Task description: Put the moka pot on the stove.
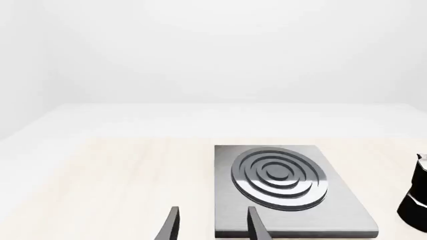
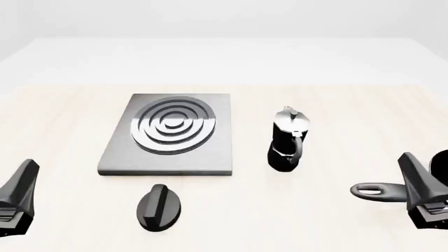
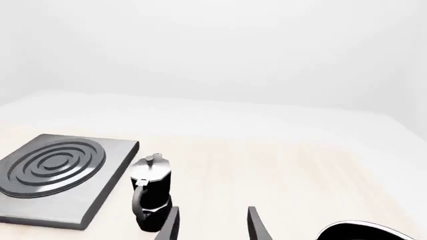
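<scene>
**Pot not yet picked up; approach stage**

The pot stands upright on the table, just right of the stove and apart from it; its long axis is vertical, knob on top; in the front view its handle faces the near edge of the table, toward the arms, and the spout seems to point away, toward the far side. The stove's burner is bare; nearer than the stove lies a black oval knob; well right of the stove, past the pot, a pan handle shows by the right gripper.

Neither arm holds anything: the left gripper is parted and empty, near the stove's front edge; the right gripper's fingers are likewise spread and empty, the pot just ahead and to one side of them.

My reading is that the reach has barely begun; the right arm is the closer; the next move calls for advancing to the pot, closing on the body or handle, lifting, then carrying it left onto the rings.
</scene>
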Controlling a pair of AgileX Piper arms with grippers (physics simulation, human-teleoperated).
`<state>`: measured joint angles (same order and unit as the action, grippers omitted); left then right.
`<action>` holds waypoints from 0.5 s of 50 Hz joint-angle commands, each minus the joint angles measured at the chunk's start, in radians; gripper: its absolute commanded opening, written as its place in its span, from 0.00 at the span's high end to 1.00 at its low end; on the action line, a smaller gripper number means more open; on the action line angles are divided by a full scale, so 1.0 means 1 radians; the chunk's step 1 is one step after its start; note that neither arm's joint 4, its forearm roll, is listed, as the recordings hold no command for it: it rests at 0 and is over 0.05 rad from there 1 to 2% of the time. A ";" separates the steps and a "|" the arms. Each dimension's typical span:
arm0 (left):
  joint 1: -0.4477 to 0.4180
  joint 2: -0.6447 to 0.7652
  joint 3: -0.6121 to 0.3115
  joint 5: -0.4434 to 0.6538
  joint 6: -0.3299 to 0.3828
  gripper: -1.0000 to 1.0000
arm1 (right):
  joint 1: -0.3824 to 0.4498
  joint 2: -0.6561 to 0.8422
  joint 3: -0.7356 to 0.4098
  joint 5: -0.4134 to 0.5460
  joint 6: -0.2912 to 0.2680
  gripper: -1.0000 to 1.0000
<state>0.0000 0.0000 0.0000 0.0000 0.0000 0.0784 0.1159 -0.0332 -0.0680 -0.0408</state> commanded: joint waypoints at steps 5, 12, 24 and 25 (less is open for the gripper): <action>0.000 0.000 0.000 0.000 0.000 0.00 | 0.100 0.092 -0.017 -0.069 -0.018 0.00; 0.000 0.000 0.000 0.000 0.000 0.00 | 0.138 0.124 -0.025 -0.092 -0.017 0.00; 0.000 0.000 0.000 0.000 0.000 0.00 | 0.194 0.208 -0.022 -0.170 0.009 0.00; 0.000 0.000 0.000 0.000 0.000 0.00 | 0.197 0.213 -0.022 -0.176 0.011 0.00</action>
<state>0.0000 0.0000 0.0000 0.0000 0.0000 0.2311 0.2690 -0.0540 -0.1897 -0.0431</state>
